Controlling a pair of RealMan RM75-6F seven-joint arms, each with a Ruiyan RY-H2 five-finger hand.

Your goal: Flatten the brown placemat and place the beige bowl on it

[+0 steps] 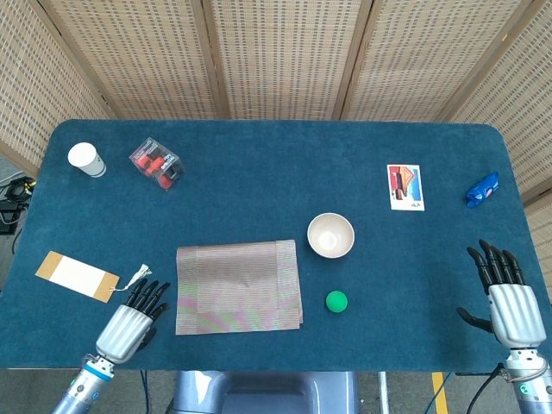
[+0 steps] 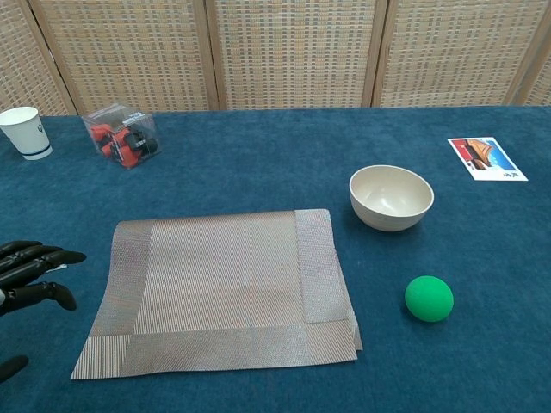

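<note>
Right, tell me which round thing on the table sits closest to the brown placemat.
The beige bowl, just off the placemat's right edge. The green ball sits slightly farther; the white cup is far off.

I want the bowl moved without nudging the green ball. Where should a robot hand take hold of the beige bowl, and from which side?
Probably by the rim. The beige bowl stands upright and open, so its thin lip can be pinched between thumb and fingers. Come from above at the right or far edge with the right hand, since the green ball sits just in front of it and the brown placemat lies to its left.
</note>
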